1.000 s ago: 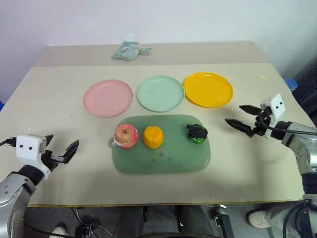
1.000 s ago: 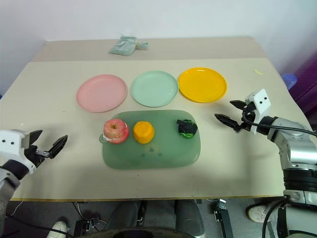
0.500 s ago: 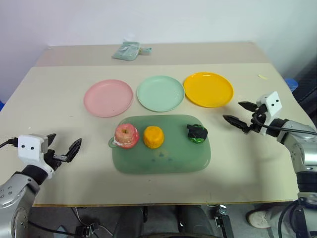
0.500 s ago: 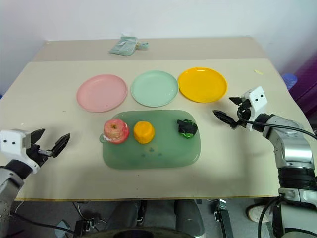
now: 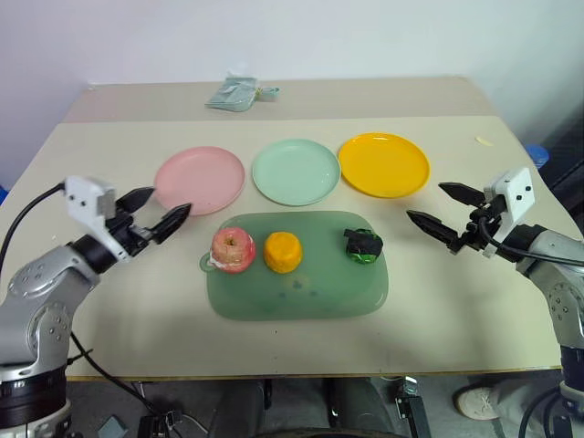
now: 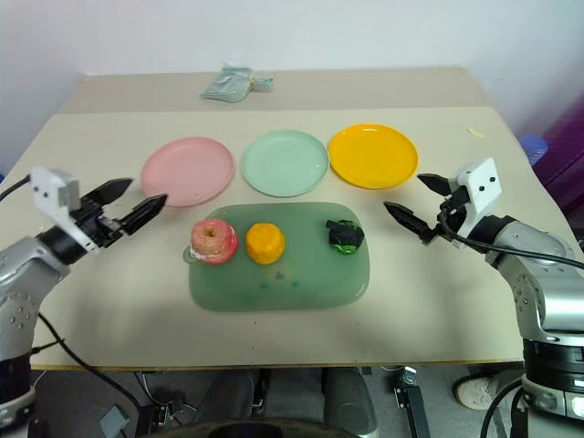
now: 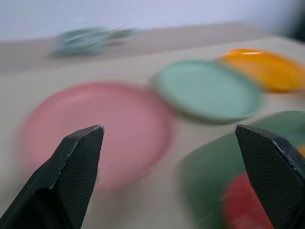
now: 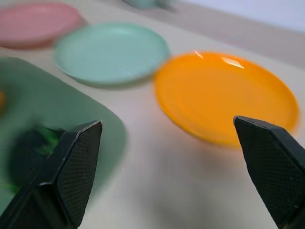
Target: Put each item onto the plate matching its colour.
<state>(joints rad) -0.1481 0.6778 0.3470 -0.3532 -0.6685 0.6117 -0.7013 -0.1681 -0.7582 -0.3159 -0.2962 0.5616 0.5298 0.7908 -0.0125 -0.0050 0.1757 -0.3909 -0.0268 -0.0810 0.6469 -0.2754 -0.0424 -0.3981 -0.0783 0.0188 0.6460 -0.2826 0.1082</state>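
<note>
- Pink apple [image 5: 233, 250], orange [image 5: 282, 252], green lump [image 5: 363, 245] all sit on mat [image 5: 301, 292]; plates [image 5: 295, 172] bare.
- My left jaws [image 5: 157, 213] apart near apple; right jaws [image 5: 445, 213] apart near lump.
- Approach step; next, lower and close.

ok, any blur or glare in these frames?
Left wrist view: pink plate and apple smeared, fingers sharp. Right wrist view: green-and-black lump blurred, glare streak on the orange-yellow plate. Left eye view: crisp, soft shadows.
</note>
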